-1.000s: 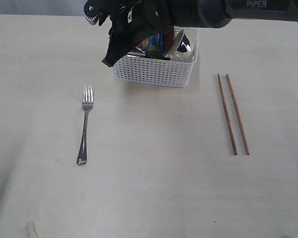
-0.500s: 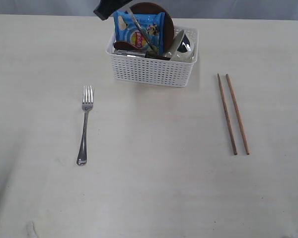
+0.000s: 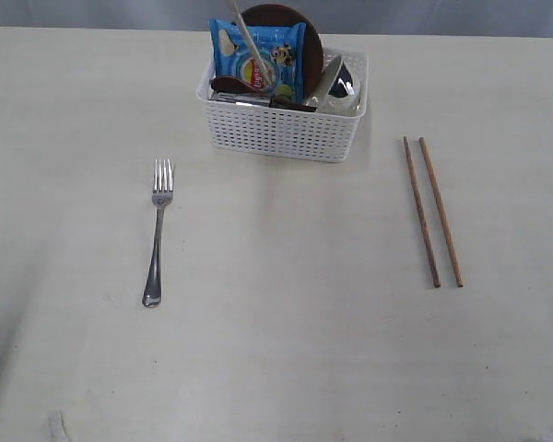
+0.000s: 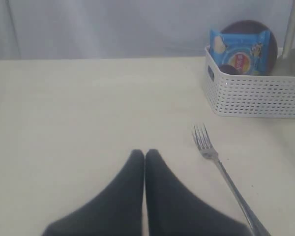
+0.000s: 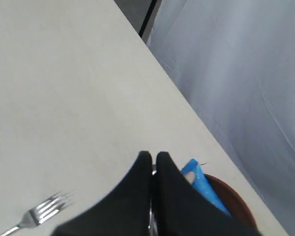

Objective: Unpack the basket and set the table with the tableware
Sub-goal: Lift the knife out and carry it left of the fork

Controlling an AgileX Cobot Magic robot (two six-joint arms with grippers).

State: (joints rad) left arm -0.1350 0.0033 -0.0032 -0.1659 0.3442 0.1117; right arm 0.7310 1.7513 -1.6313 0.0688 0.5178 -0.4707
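The white basket point(image 3: 286, 138) stands at the far middle of the table point(image 3: 286, 322). In it are a brown plate point(image 3: 309, 41), an off-white bowl point(image 3: 324, 85), a steel cup point(image 3: 347, 85) and a dark wooden spoon point(image 3: 229, 86). A steel knife point(image 3: 249, 41) rises steeply out of the basket past the top edge. My right gripper point(image 5: 152, 156) is shut on the knife point(image 5: 150, 218), above the basket and out of the exterior view. The fork point(image 3: 157, 235) lies at the left, the chopsticks point(image 3: 433, 212) at the right. My left gripper point(image 4: 144, 153) is shut and empty, well above the table and out of the exterior view, with the fork point(image 4: 221, 167) ahead and to its right.
A blue chips packet point(image 3: 258, 57) leans upright against the plate inside the basket. A grey curtain hangs behind the table's far edge point(image 4: 88, 29). A small pale scrap point(image 3: 57, 425) lies near the front left corner.
The right arm has risen out of the exterior view, shut on the knife, and the knife has tilted up out of the basket. Fork and chopsticks have not moved.
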